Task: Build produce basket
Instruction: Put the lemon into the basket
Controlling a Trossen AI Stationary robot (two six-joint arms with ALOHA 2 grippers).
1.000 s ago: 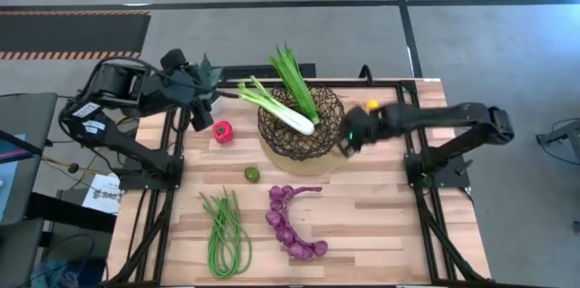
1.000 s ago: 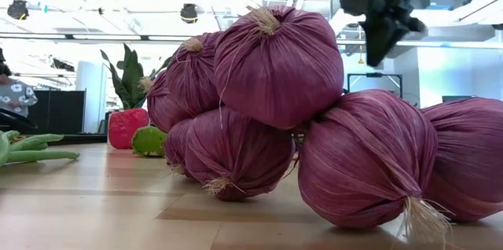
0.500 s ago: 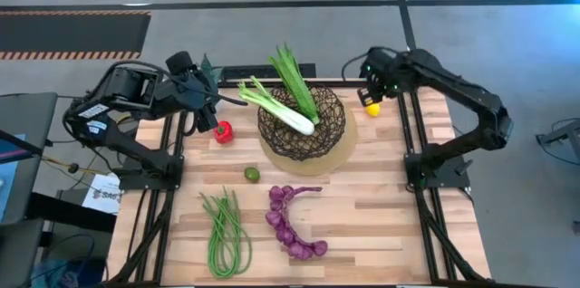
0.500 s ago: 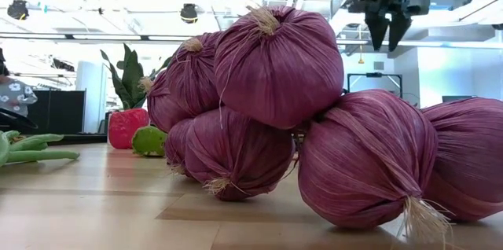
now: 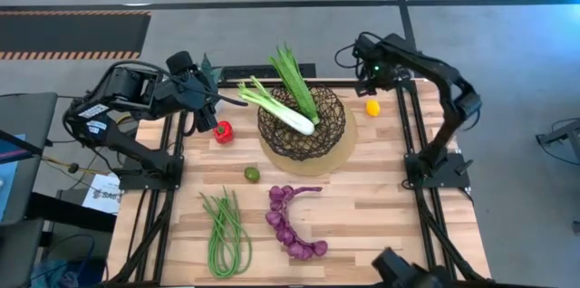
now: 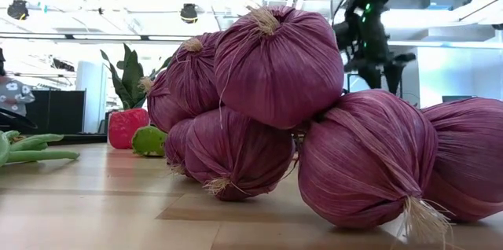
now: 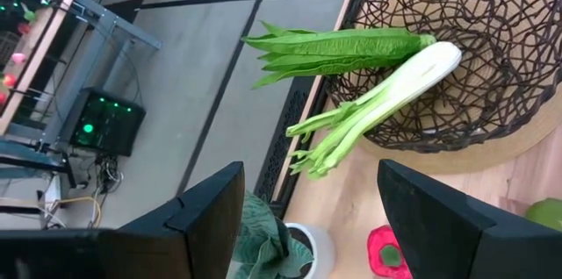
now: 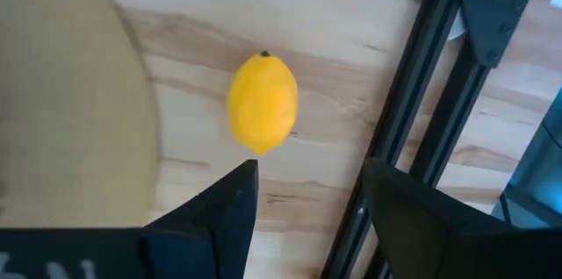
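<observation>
My right claw (image 5: 370,78) hangs above the table's far right corner, over the lemon (image 5: 372,107), and in its wrist view both fingers (image 8: 215,218) stand spread with bare wood between them. It holds nothing. The lemon (image 8: 262,105) lies on the wood between the tan mat (image 8: 70,95) and the black frame rail (image 8: 413,121), touching neither.

My left claw (image 5: 207,100) waits at the far left edge, fingers (image 7: 206,222) wide apart and empty, near the small potted plant (image 5: 205,72). The red pepper (image 5: 222,130) sits on the table just beside it.

The basket (image 5: 301,123) stands on the mat in the middle of the far half of the table. Two pieces already lie in it: the leafy stalks (image 5: 294,80) and the leek (image 5: 276,107), both sticking out over the far-left rim, the leek's white end inside the wire.

The rest lies on the wood nearer the front: the lime (image 5: 252,174) close to the mat's edge, the beans (image 5: 225,232) at front left, and the onion string (image 5: 292,221) curved at front middle. In the low view the onions (image 6: 275,108) fill most of the picture, with pepper (image 6: 126,128) and lime (image 6: 148,141) beyond them.
</observation>
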